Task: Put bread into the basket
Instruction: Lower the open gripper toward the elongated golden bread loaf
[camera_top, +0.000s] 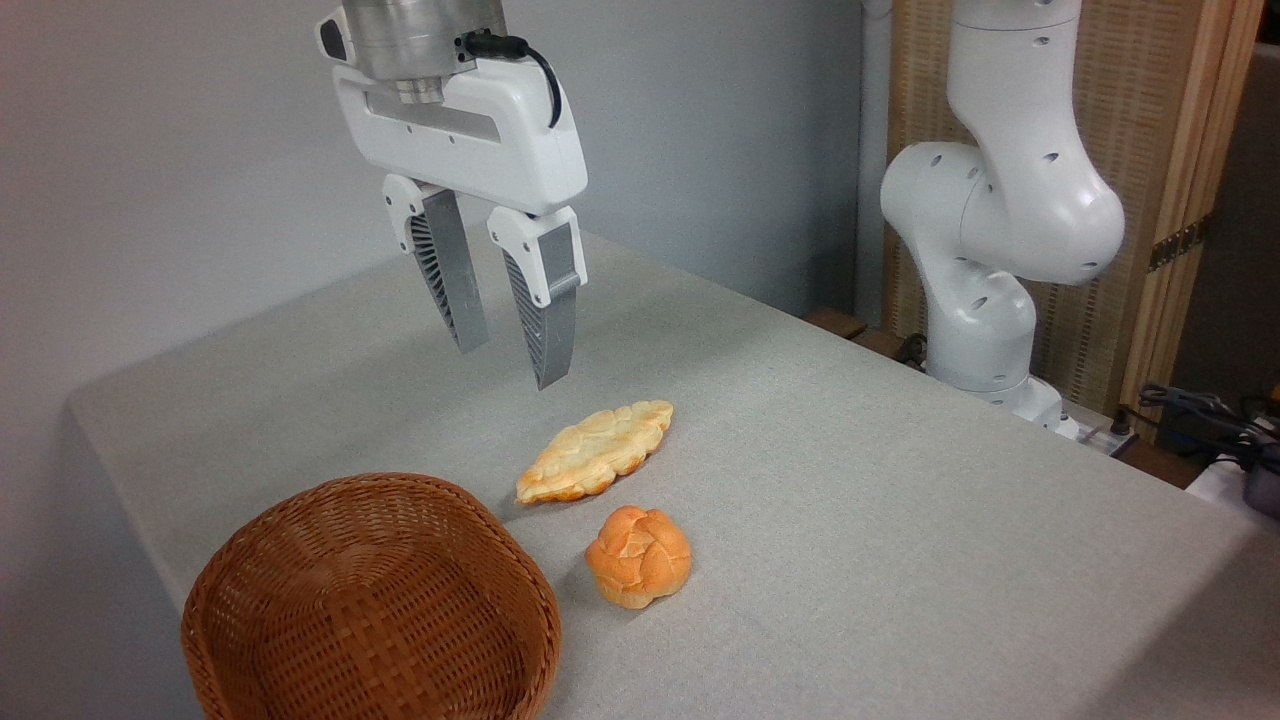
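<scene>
The bread (596, 451) is a pale golden, ridged leaf shape with pointed ends, lying flat on the counter (900, 500) at 1 o'clock from the basket (370, 600). The end effector (510, 365) hangs above, parted, holding nothing.

Plain grey wall (180, 150) behind grey cloth-covered table (900, 520). Woven reed screen in wooden frame (1160, 140) at right. Dark cables (1200, 410) beside it.

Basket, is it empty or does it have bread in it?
Empty. The basket shows only bare weave inside, and the bread and the round roll both lie on the table beside it.
</scene>
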